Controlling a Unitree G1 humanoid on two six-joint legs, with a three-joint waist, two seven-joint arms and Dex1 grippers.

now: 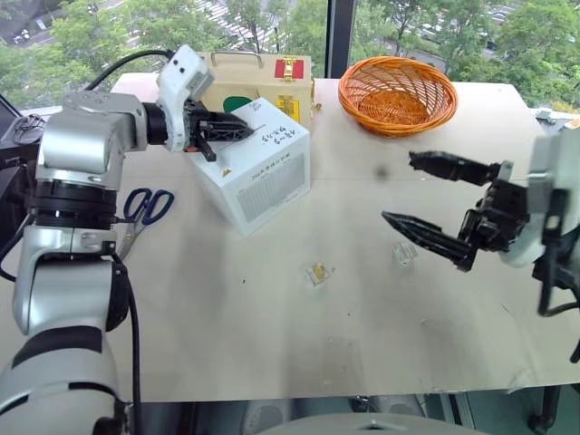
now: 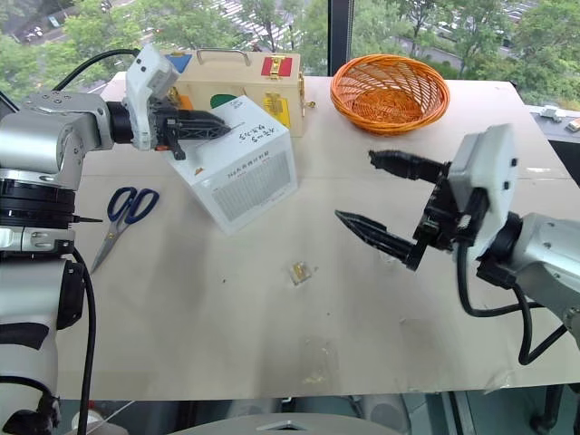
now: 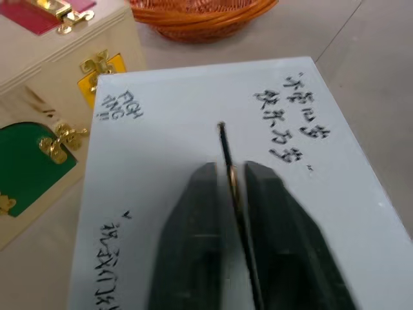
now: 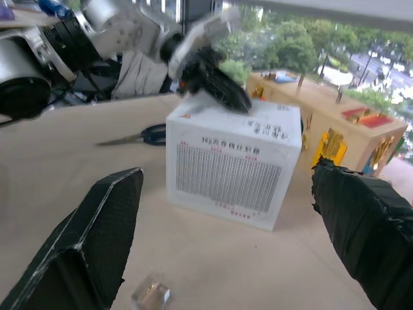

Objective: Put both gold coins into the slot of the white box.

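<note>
The white box (image 1: 263, 177) stands left of the table's middle, with black handwriting on top. My left gripper (image 3: 231, 169) rests on its top, a fingertip on each side of the slot (image 3: 222, 139). A gold coin (image 3: 232, 179) stands edge-on in the slot between the fingertips, with a thin gap on each side of it. Another gold coin (image 1: 319, 271) lies in a small clear holder on the table in front of the box. My right gripper (image 1: 399, 188) hangs wide open above the table to the right, holding nothing.
A cream wooden case (image 1: 263, 72) with coloured latches stands behind the box. An orange wicker basket (image 1: 397, 91) sits at the back right. Blue-handled scissors (image 1: 145, 208) lie to the left. A clear holder (image 1: 403, 254) lies below the right gripper.
</note>
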